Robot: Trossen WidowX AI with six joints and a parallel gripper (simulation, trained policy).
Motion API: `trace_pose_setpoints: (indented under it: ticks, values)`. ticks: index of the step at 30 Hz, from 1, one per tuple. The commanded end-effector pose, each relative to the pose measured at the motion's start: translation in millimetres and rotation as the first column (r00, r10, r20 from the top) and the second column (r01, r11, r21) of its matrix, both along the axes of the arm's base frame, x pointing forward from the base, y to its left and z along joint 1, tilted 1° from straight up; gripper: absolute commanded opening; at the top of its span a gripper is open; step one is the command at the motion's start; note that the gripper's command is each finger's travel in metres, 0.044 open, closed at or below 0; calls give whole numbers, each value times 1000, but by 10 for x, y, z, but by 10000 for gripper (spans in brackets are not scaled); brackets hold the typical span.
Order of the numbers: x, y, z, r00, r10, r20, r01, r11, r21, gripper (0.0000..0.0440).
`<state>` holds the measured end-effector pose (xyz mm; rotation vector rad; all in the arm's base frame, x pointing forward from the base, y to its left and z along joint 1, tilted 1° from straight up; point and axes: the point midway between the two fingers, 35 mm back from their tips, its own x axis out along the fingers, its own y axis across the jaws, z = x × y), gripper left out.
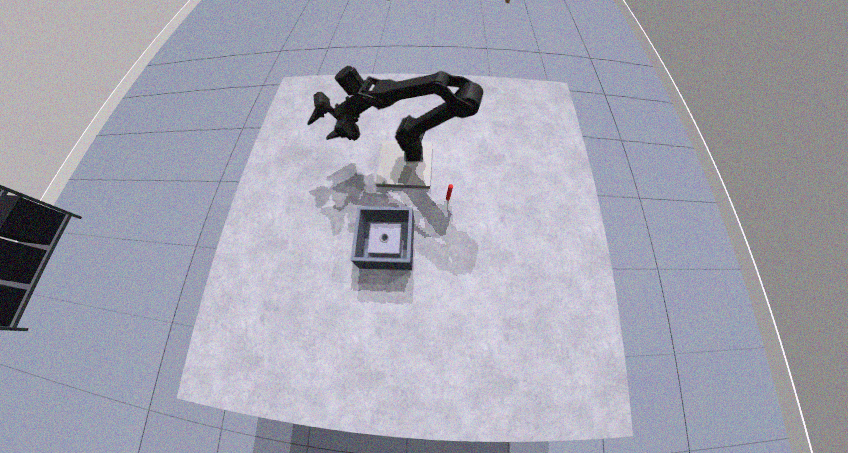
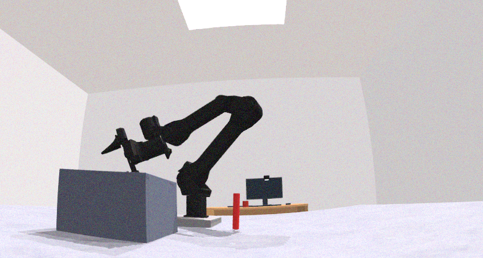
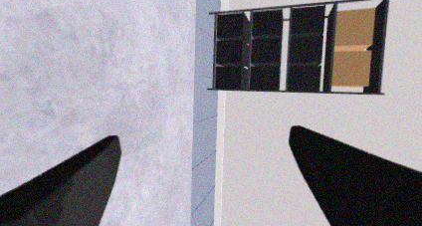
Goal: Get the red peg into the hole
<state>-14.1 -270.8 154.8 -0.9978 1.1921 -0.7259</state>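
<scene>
The red peg (image 1: 449,192) (image 2: 236,211) stands upright on the table, beside the arm's base and apart from the box; it is not in the wrist view. The open blue-grey box (image 1: 356,240) (image 2: 101,204) stands in front of the base. The pale plate (image 1: 376,248) at its bottom has a round dark hole (image 1: 384,237) with nothing in it. My gripper (image 1: 318,130) (image 3: 207,138) is wide open and empty. It is raised in the air behind and to the left of the box in the top view, tilted outward, well away from the peg. In the exterior view the box hides one fingertip.
The arm's pale base block (image 1: 386,172) (image 2: 211,221) stands behind the box, close to the peg. A dark shelf rack (image 1: 29,245) (image 3: 284,52) is off the table at the left in the top view. A desk (image 2: 257,211) with a monitor (image 2: 263,188) is in the background.
</scene>
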Motion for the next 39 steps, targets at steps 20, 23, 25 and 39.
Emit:
trace_pose_setpoints:
  ticks: [20, 23, 25, 39]
  values:
    - [1385, 146, 501, 902, 5, 432, -142, 948, 285, 440]
    - [1583, 264, 527, 876, -32, 481, -161, 921, 355, 440]
    - [1709, 355, 541, 860, -61, 507, -174, 899, 403, 440]
    - [2366, 1222, 567, 776, -338, 533, -205, 664, 719, 440]
